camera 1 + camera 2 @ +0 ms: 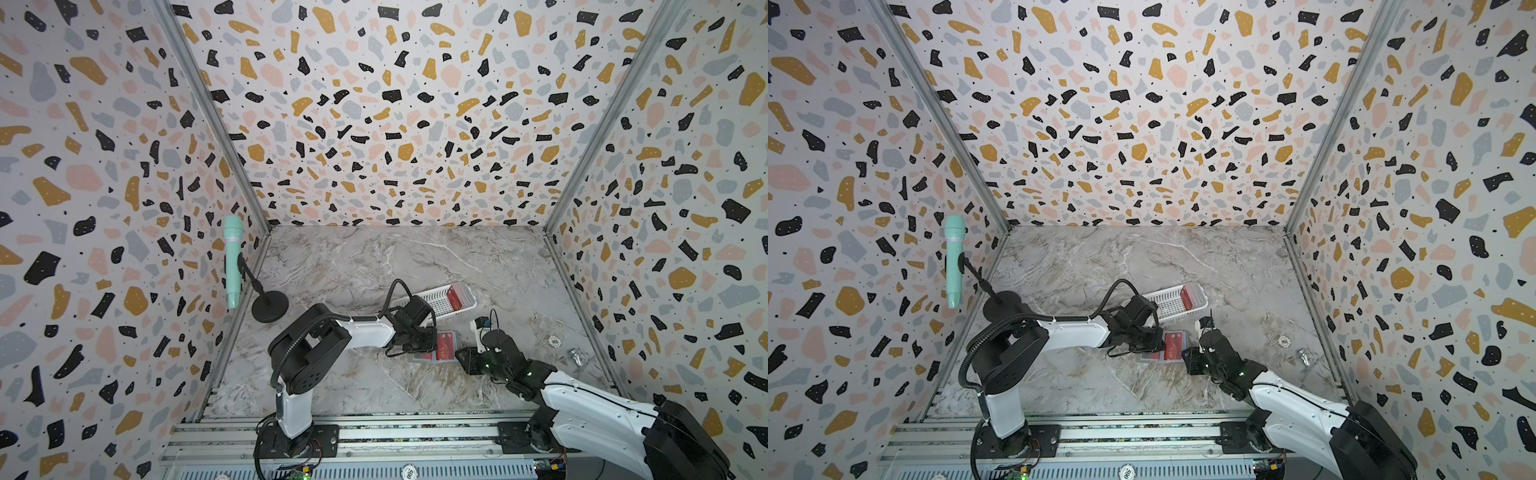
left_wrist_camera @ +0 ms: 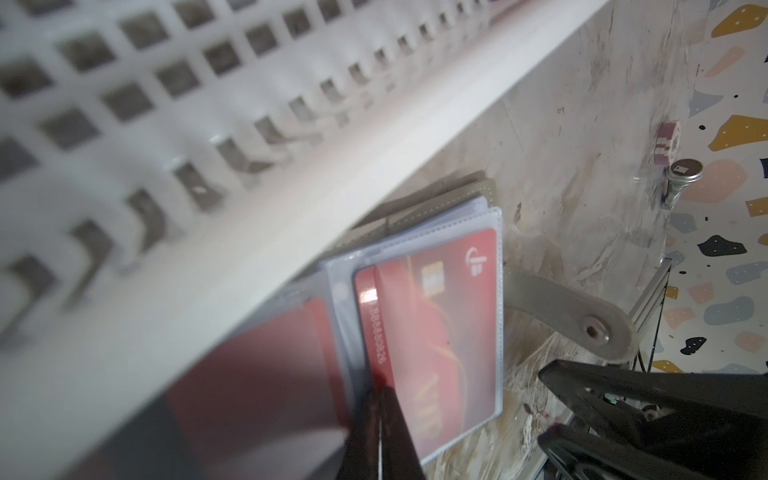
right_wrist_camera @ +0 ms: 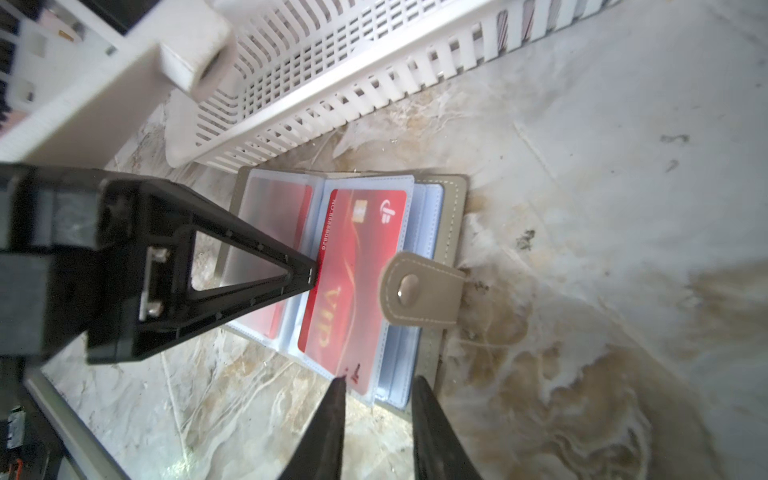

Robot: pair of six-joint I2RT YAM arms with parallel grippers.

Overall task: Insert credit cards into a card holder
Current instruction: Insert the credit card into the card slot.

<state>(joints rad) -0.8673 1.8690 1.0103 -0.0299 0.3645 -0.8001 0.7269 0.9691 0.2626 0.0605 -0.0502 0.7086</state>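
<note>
The grey card holder (image 3: pixel 451 216) (image 1: pixel 415 358) lies open on the marble table, its snap tab (image 3: pixel 419 291) (image 2: pixel 582 324) sticking up from the right-hand edge. A red VIP credit card (image 3: pixel 353 270) (image 2: pixel 440 324) (image 1: pixel 444 347) (image 1: pixel 1171 345) sits mostly inside a clear sleeve, with a strip of one long edge showing. Another red card (image 3: pixel 282 224) fills the left-hand sleeve. My left gripper (image 2: pixel 379 388) (image 3: pixel 311 278) (image 1: pixel 433 345) is shut, its tip against that exposed edge. My right gripper (image 3: pixel 379 384) (image 1: pixel 456 352) is open at the holder's near edge, its fingertips clear of the sleeve corner.
A white perforated basket (image 1: pixel 432 301) (image 1: pixel 1163 303) (image 3: pixel 332 62) (image 2: pixel 208 124) sits just behind the holder and holds more red cards (image 1: pixel 457 297). A poker chip (image 1: pixel 554 341) and a small metal piece (image 1: pixel 575 356) lie to the right. A mint microphone (image 1: pixel 232 262) stands at the left wall.
</note>
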